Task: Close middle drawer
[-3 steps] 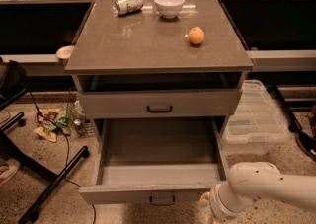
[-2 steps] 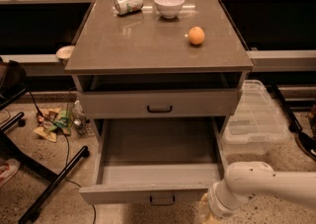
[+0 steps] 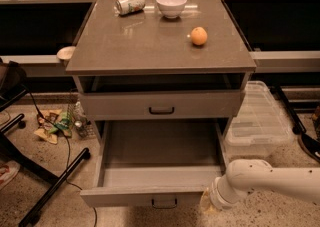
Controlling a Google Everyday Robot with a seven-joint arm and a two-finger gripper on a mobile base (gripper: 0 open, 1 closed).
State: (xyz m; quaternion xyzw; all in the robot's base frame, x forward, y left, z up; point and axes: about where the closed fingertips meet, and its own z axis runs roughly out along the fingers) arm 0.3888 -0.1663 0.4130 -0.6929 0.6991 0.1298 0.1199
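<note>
While the wide grey middle drawer (image 3: 159, 163) stands pulled far out of the cabinet toward the camera, its small dark handle (image 3: 164, 202) low in view, the robot's hand (image 3: 206, 202) sits at the right end of the drawer's flat front. It is at the tip of the white arm (image 3: 270, 178) reaching in from the right. Whether the hand is wide or narrow I cannot tell, as the arm's thick wrist hides most of it.

I judge this to be the approach to the push, with the closing not yet begun. The next move calls for a steady press on the front, straight back along the runners. Pressing at 1 corner might skew the drawer, so a spot nearer the handle looks safer.

Above, the uppermost grey drawer (image 3: 161, 105) stands slightly out. On the grey-brown counter (image 3: 125, 46) are a crushed silver can (image 3: 130, 4) on its side, a white bowl (image 3: 171, 5) and a round orange fruit (image 3: 199, 36), all well apart from the work. A clear plastic lidded bin (image 3: 257, 118) sits on the floor just beside the cabinet's right side, near the arm. Crumpled wrappers (image 3: 52, 123) and a black chair leg (image 3: 55, 183) lie on the floor to the left. Nothing appears to block the drawer's path.
</note>
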